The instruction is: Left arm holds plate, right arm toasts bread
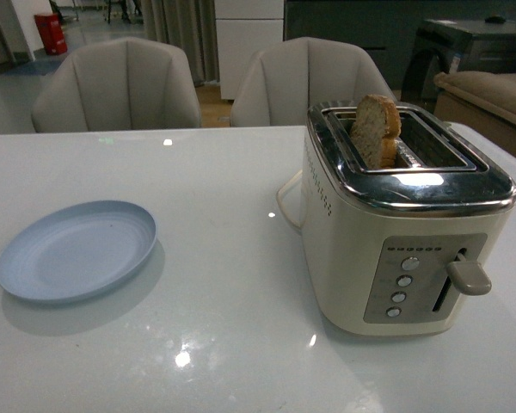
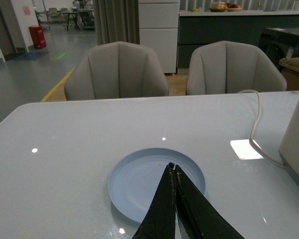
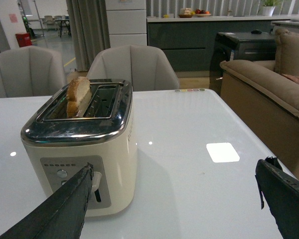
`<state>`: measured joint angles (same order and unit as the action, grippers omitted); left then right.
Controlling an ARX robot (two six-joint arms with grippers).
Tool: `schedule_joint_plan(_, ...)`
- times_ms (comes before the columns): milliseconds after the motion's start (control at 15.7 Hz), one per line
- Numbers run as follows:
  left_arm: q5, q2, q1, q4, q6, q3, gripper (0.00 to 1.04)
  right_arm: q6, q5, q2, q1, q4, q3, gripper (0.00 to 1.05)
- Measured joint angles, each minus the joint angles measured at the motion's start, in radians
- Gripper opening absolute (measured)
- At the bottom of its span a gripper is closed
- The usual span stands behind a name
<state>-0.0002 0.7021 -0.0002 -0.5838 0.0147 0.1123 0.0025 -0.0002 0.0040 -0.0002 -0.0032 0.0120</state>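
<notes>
Standing half out of the left slot of a cream toaster with a chrome top (image 1: 406,225), at the right of the front view, is 1 slice of light-brown bread with a darker crust (image 1: 376,129). The toaster's lever (image 1: 469,276) sits at the top of its track, so whether toasting is finished or not yet begun cannot be told.

A round, shallow, pale blue plate with faint rings (image 1: 76,250) lies flat on the glossy white table (image 1: 224,344) at the lower left of the front view, well apart from the toaster. Nothing is on it and nothing grips it.

In the left wrist view, the black, thin-fingered left gripper (image 2: 172,167) hovers short of the plate, its fingers pressed together and holding nothing. In the right wrist view, the right gripper (image 3: 174,184) faces the toaster's front with its 2 fingers spread wide, also empty.

As a judgement: the bread is in the toaster, but the plate is not yet held, and the slice remains to be taken out and brought to it.
</notes>
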Motion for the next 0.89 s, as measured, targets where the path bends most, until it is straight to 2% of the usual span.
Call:
schedule_joint_plan(383,0.000,-0.213,0.000,0.142,0.000,-0.070,0.02,0.000,0.000,0.000,0.000,0.000,0.000,0.98)
schedule_joint_plan(447,0.000,-0.222,0.000,0.096,0.000,-0.101,0.02,0.000,0.000,0.000,0.000,0.000,0.000,0.98)
schedule_joint_plan(894,0.000,-0.428,0.000,0.308,0.000,-0.102,0.02,0.000,0.000,0.000,0.000,0.000,0.000,0.98)
